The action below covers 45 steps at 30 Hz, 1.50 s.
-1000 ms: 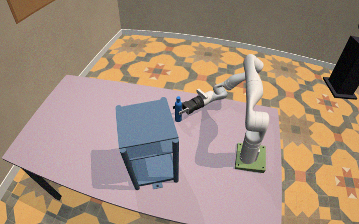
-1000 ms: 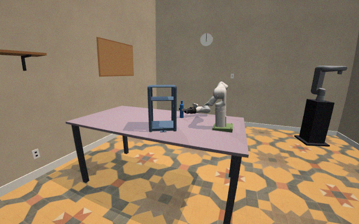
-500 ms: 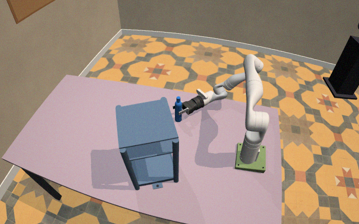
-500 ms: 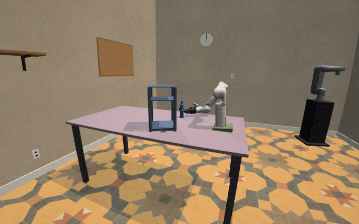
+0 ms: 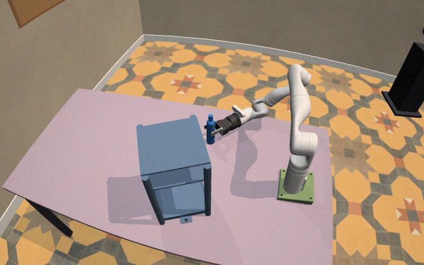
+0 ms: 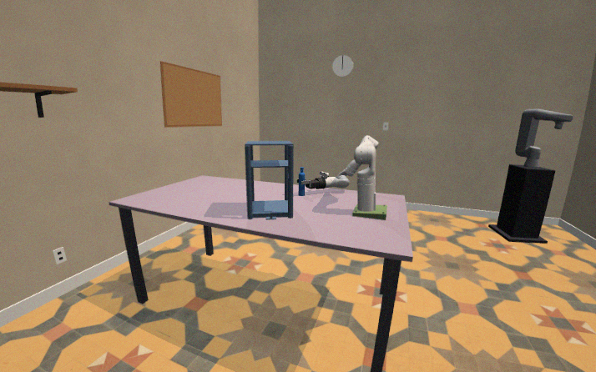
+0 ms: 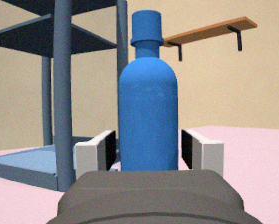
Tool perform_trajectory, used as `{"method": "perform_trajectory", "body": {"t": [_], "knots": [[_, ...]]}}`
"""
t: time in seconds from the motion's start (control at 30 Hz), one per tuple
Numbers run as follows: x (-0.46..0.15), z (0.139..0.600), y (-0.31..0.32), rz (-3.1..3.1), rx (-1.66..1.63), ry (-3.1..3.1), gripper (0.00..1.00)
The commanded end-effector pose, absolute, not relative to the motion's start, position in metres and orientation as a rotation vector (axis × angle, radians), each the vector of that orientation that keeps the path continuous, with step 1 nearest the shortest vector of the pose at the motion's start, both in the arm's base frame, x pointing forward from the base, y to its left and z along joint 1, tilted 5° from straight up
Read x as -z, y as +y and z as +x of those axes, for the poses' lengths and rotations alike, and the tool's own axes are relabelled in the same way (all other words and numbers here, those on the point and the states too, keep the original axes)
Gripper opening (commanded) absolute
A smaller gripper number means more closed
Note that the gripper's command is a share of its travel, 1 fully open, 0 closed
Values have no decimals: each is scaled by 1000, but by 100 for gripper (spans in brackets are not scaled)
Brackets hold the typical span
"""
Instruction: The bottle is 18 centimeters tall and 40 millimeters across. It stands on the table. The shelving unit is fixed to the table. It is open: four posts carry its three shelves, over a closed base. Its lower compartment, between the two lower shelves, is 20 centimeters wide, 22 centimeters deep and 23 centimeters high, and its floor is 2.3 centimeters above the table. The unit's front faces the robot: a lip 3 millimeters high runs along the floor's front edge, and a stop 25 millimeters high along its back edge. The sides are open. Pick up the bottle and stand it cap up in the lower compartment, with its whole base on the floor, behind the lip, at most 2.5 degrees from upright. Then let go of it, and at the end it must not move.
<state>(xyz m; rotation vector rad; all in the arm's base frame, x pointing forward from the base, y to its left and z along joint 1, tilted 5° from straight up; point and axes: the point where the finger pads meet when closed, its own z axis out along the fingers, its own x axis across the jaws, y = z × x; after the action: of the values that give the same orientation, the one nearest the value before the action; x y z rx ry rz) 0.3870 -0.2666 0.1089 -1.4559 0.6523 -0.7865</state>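
Note:
The blue bottle stands upright, cap up, on the pink table, just beside the back corner of the blue shelving unit. My gripper is open and held level at the bottle's mid height. In the wrist view its two fingers stand on either side of the bottle's body with small gaps. The unit's lower compartment holds nothing.
The arm's green base plate sits on the table to the right of the unit. A black pedestal with a second arm stands on the floor, far off. A wall shelf shows behind the bottle.

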Motion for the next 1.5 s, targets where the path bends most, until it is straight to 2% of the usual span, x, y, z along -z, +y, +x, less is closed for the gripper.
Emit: {"method": "perform_trajectory", "body": {"t": [0.0, 0.13, 0.17, 1.47], "knots": [[-110, 387, -267, -1457, 788, 651, 100], [-110, 387, -267, -1457, 788, 651, 100], [-110, 387, -267, -1457, 788, 651, 0], [-113, 387, -267, -1457, 788, 651, 0]]}}
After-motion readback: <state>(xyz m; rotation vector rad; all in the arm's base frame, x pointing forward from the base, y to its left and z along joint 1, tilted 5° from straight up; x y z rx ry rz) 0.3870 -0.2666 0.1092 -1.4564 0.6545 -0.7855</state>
